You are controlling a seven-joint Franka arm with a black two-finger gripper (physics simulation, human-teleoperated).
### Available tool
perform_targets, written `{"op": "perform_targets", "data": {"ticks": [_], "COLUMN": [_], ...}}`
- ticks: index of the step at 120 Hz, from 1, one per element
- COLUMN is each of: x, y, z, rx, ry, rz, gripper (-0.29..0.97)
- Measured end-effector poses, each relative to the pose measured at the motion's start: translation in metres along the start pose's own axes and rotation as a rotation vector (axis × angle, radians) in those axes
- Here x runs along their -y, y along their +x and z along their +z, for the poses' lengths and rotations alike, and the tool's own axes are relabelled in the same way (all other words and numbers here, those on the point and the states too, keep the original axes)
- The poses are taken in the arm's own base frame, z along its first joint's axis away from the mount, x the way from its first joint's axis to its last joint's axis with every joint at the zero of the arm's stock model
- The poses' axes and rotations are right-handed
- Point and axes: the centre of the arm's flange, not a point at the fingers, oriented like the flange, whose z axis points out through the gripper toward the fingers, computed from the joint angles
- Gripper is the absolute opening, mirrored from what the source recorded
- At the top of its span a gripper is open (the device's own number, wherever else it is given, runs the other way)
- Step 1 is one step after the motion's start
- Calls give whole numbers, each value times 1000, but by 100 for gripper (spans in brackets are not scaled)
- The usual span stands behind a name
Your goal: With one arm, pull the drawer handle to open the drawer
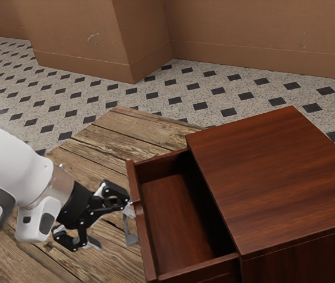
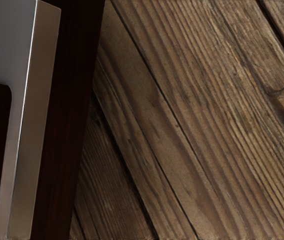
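pull seemingly done, dark wooden drawer (image 1: 173, 224) out | black two-finger tool (image 1: 111, 227) spread beside silver bar handle (image 1: 131, 223) | next: retreat

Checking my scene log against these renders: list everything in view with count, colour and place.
cabinet: one, dark reddish-brown wood, on the planks at the exterior view's right
drawer: one, same wood, pulled out toward the exterior view's left
handle: one, silver, on the drawer's front
plank surface: one, weathered brown, under the cabinet
tiled floor: one, pale with black squares, beyond the planks
walls: brown, at the back
arm: one, white and grey, at the exterior view's left
gripper: one, black, beside the handle
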Motion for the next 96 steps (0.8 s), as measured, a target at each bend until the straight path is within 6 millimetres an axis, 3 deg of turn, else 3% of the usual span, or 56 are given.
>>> {"op": "perform_targets", "data": {"ticks": [96], "x": [-28], "y": [-12], "z": [-14], "rx": [11], "ry": [12], "rz": [-20], "gripper": [67]}}
